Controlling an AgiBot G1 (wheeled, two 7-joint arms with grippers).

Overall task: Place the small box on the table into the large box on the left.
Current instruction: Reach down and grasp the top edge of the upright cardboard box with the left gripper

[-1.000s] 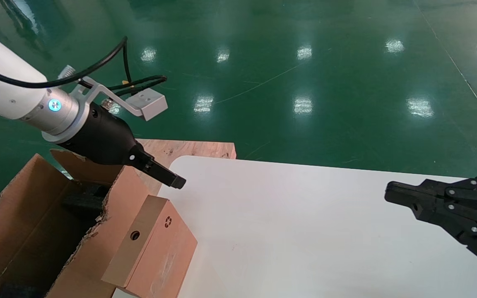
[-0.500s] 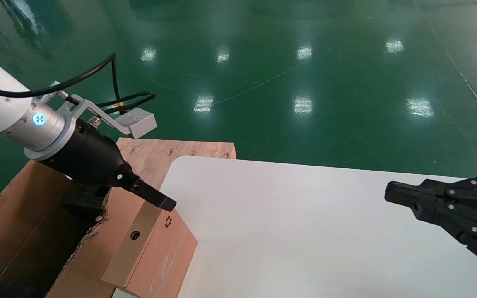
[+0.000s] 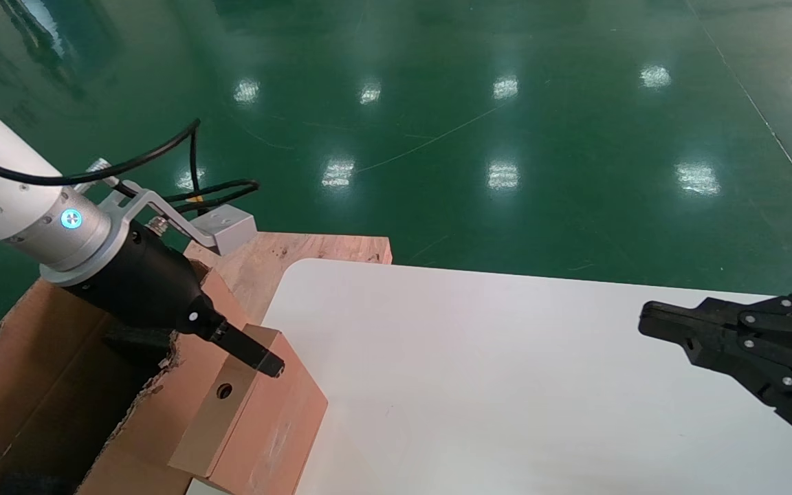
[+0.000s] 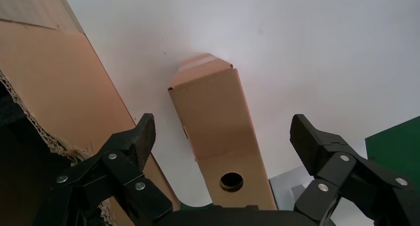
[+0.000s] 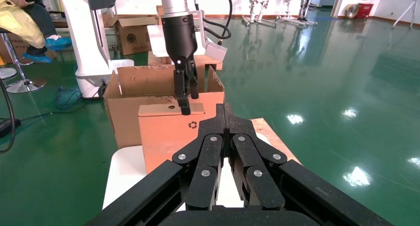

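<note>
Left wrist view shows my left gripper (image 4: pixel 223 137) with its fingers (image 4: pixel 136 139) spread wide, one on each side of the small box (image 4: pixel 218 122) and not yet touching it; the face with the round hole points up at the camera. Over the last second I have brought this gripper down from above the far end of the carton until, in the head view, its tip (image 3: pixel 262 361) sits right at the box's top face, covering the recycling mark. To my eye that means the approach is about finished and the squeeze across the narrow width comes next. The small box (image 3: pixel 258 419) stands on the table (image 3: pixel 506 385) at its left edge, close beside the outer wall of the large box (image 3: pixel 59 399), whose ragged flaps hang open over a dark inside. That tight neighbour could catch the inner finger, so I would close slowly. My right gripper (image 3: pixel 650 323) is parked over the table's right side, fingers pressed together and holding nothing.
</note>
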